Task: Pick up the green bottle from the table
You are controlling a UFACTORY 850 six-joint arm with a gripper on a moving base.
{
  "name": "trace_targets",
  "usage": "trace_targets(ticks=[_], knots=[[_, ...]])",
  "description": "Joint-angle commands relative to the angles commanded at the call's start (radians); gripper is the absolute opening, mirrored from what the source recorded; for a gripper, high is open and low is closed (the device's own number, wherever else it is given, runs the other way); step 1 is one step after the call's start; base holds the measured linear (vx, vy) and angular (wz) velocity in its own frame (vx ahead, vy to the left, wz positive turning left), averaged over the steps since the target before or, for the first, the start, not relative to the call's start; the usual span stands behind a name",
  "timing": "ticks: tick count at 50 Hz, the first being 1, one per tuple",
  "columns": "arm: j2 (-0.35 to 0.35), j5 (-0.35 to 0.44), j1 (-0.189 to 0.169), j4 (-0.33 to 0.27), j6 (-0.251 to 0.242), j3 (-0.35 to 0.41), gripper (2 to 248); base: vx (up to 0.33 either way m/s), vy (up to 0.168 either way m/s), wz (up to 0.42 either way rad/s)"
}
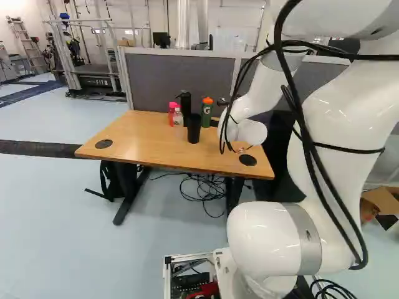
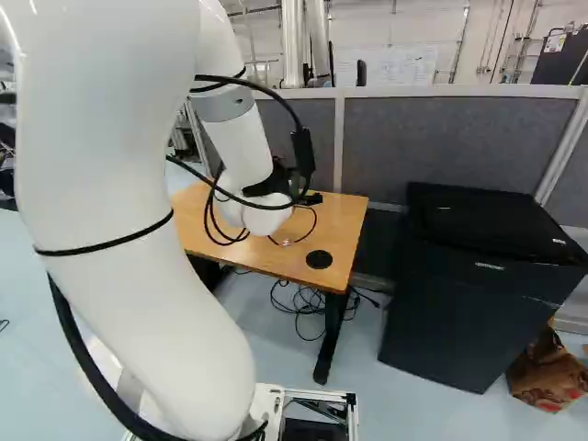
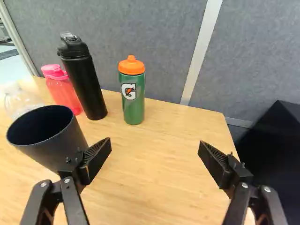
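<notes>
The black two-finger end effector (image 3: 155, 143) is wide apart & empty, w/ the green cylindrical bottle, orange cap (image 3: 133, 101), upright nr far edge of wooden table (image 3: 164, 197), right of tall black bottle (image 3: 84, 79), so final approach, grip & lift all remain.

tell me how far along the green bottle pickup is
The approach looks partly done: the open gripper is over the table, with the green sports bottle standing upright ahead, beyond its fingertips. Nothing is in hand. Moving in, closing on the bottle and lifting it off the table all seem left.
</notes>
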Motion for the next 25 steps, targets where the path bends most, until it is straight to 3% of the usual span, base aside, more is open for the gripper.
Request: trace_targets(ticks=[25], knots=[[-0.106, 0.0, -0.04, -0.143, 0.0, -0.122, 247, 0.0, 0.0, 0.0]])
